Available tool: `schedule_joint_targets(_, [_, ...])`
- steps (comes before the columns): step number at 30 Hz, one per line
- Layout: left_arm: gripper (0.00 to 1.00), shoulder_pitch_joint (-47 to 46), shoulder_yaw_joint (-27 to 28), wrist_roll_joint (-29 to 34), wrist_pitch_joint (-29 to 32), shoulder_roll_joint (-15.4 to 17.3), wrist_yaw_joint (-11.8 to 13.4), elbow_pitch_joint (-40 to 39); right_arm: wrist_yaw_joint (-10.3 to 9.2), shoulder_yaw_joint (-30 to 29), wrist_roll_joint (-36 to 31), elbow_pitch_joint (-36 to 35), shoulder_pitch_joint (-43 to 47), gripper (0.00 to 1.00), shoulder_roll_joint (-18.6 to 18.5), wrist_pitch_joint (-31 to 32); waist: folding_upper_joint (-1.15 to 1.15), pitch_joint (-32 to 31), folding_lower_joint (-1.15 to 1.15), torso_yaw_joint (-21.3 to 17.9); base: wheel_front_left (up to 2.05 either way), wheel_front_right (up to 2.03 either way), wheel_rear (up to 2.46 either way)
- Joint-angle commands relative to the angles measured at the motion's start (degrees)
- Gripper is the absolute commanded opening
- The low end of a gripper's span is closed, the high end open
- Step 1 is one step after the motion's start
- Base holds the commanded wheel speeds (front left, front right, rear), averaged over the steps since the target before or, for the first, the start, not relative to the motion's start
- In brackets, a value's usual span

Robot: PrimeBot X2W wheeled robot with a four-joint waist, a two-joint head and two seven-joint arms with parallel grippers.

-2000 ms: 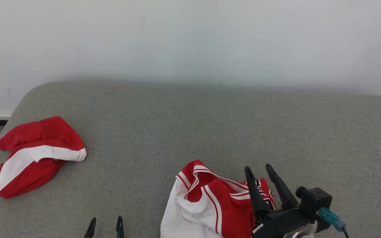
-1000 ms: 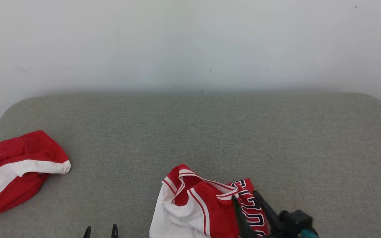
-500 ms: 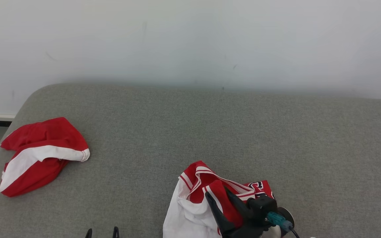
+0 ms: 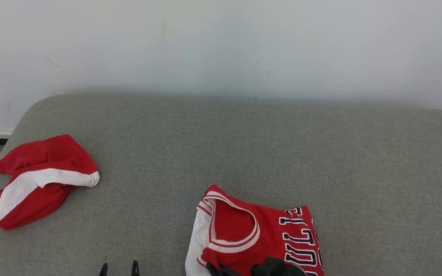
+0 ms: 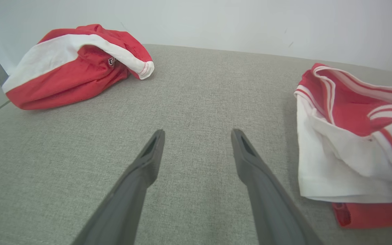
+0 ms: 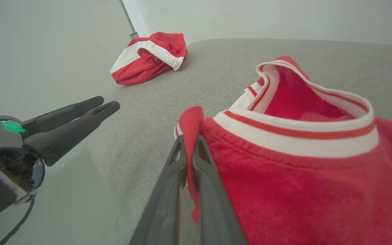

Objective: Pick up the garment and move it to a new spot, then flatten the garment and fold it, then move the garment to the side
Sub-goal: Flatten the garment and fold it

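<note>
We see our right tool [image 6: 189,140] pinched shut on a red fold of the jersey [image 4: 255,230], which lies crumpled at the near edge of the gray cushion [image 4: 244,145]. Our left tool [image 5: 197,133] hovers open just left of it.

Bright, even, soft light; sharp focus; wide-angle wrist distortion.

The head view's bottom edge cut off the jersey [image 4: 244,234] at hem and lettering, hid most of the right pincer [image 6: 189,143], and showed just the tips of the left pincer [image 4: 119,267]. On the other garment [image 5: 70,64], a small mark [image 5: 111,61] was too small to read.
</note>
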Motion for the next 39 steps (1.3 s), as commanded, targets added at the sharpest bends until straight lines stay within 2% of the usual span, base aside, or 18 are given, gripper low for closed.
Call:
schedule_joint_targets(1, [1.00,-0.6,-0.1,-0.1,-0.2,0.0,-0.1,0.0,-0.14,1.8,1.2,-0.3,-0.2,0.00,-0.7,0.2,0.00,0.1,0.00,-0.1,0.00,0.00,0.00])
schedule_joint_targets(5, [1.00,-1.1,-0.4,-0.1,-0.2,-0.1,-0.2,0.1,-0.14,9.1,5.1,0.0,-1.5,0.00,-2.2,1.8,0.00,0.4,0.00,0.0,0.00,0.00,0.00])
schedule_joint_targets(7, [1.00,-1.1,-0.6,-0.2,-0.2,0.0,-0.2,0.3,-0.14,13.5,7.6,-0.2,-2.3,0.69,-2.7,2.3,0.00,0.5,0.00,0.2,0.00,0.00,0.00])
schedule_joint_targets(8, [1.00,-1.1,-0.7,-0.2,-0.2,0.0,-0.1,0.5,-0.13,16.4,8.5,-0.2,-3.0,1.00,-3.2,3.0,0.00,0.5,0.00,0.4,0.00,0.00,0.00])
schedule_joint_targets(9, [1.00,-1.2,-0.7,-0.2,-0.2,-0.1,-0.2,0.6,-0.14,18.9,9.5,-0.3,-3.7,1.00,-3.7,3.0,0.00,0.5,0.00,0.5,0.00,0.00,0.00])
schedule_joint_targets(12, [1.00,-1.5,-0.7,-0.2,-0.2,-0.1,0.0,0.9,-0.14,21.4,12.7,0.2,-5.5,1.00,-4.7,1.8,0.00,0.6,0.00,0.9,0.00,0.00,0.00])
schedule_joint_targets(16, [1.00,-1.3,-0.2,0.0,-0.2,0.0,0.1,0.8,-0.14,18.2,13.2,3.1,-7.3,1.00,-5.5,-0.2,0.00,0.4,0.00,0.7,0.00,0.00,0.00])
schedule_joint_targets(18, [1.00,-1.0,0.0,1.0,-0.2,-0.1,0.2,0.5,-0.14,13.5,10.6,5.9,-7.7,1.00,-5.6,-0.6,0.00,0.3,0.00,0.2,0.00,0.00,0.00])
schedule_joint_targets(21, [1.00,-0.6,0.6,1.3,-0.2,0.0,0.5,0.1,-0.14,2.0,3.0,5.4,-6.4,1.00,-5.1,-0.6,0.00,0.2,0.00,-0.8,0.00,0.00,0.00])
schedule_joint_targets(25, [1.00,-0.5,1.1,1.4,-0.2,-0.1,0.9,-0.4,-0.14,-15.4,-7.3,1.7,-0.3,1.00,-3.9,-0.6,0.00,0.0,0.00,-2.1,0.00,0.00,0.00])
schedule_joint_targets(30, [1.00,-0.3,2.1,1.7,-0.2,0.0,1.0,-1.0,-0.14,-31.8,-16.8,-4.2,6.7,1.00,-0.7,-0.6,0.00,-0.3,0.00,-4.1,0.00,0.00,0.00])
schedule_joint_targets(39, [1.00,0.1,3.6,2.5,-0.2,0.0,1.3,-1.9,-0.14,-44.1,-23.1,-9.7,12.8,1.00,1.9,-0.6,0.00,-0.8,0.00,-7.1,0.00,0.00,0.00])
